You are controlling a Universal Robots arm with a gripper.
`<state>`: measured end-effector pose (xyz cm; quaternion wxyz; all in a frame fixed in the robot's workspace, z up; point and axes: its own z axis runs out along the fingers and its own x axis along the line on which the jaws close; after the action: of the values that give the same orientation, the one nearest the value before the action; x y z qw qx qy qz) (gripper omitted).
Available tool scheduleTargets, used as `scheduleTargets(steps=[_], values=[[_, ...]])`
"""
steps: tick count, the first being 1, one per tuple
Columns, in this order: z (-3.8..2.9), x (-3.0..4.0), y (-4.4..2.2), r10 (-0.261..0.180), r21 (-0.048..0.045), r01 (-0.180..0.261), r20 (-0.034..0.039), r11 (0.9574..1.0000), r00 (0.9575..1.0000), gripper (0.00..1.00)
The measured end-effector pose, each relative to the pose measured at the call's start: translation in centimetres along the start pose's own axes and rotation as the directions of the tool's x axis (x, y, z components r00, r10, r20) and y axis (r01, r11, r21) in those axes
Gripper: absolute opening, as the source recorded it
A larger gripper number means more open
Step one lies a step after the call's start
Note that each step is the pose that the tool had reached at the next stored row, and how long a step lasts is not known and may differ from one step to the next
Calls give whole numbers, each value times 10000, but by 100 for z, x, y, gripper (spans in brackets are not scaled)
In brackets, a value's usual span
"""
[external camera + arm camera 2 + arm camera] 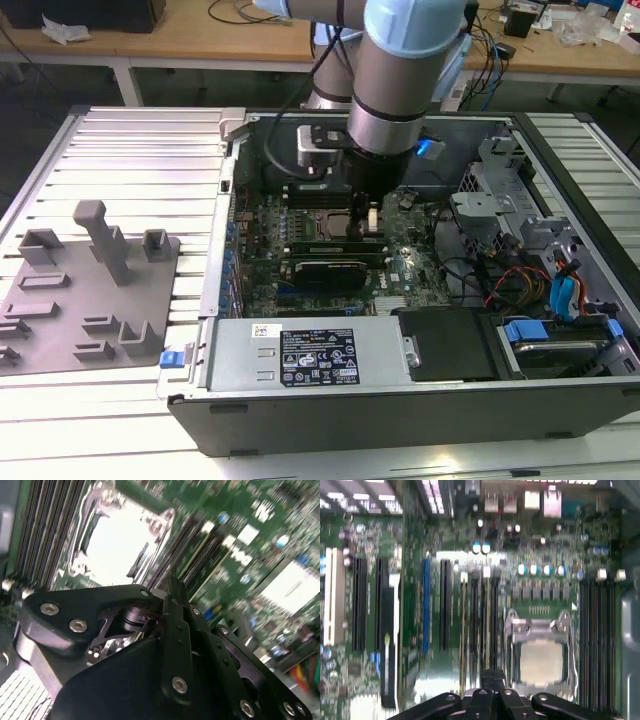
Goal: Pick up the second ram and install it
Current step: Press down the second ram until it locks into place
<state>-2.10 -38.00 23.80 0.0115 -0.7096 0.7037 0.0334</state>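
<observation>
I see my gripper (367, 213) low inside the open computer case (400, 400) over its motherboard (410, 262), fingers pressed together.

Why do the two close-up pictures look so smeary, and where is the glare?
In the second wrist view the green board is streaked with blur and the metal-framed socket is washed out white, while the gripper looks crisp. In the first wrist view the slots smear lengthwise. In the exterior view the ribbed table glares pale.

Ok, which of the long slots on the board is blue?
The single blue slot in the first wrist view, flanked by black slots; the rest are black or white.
</observation>
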Motion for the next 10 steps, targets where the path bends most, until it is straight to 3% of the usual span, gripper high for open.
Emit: scheduleTargets(steps=[5, 8, 10], values=[[39, -1, 440, -3, 40, 3, -1, 10000, 10000, 11], [75, 1, 506, -3, 42, 3, -5, 10000, 10000, 11], [114, 4, 514, -4, 39, 4, -6, 10000, 10000, 11]])
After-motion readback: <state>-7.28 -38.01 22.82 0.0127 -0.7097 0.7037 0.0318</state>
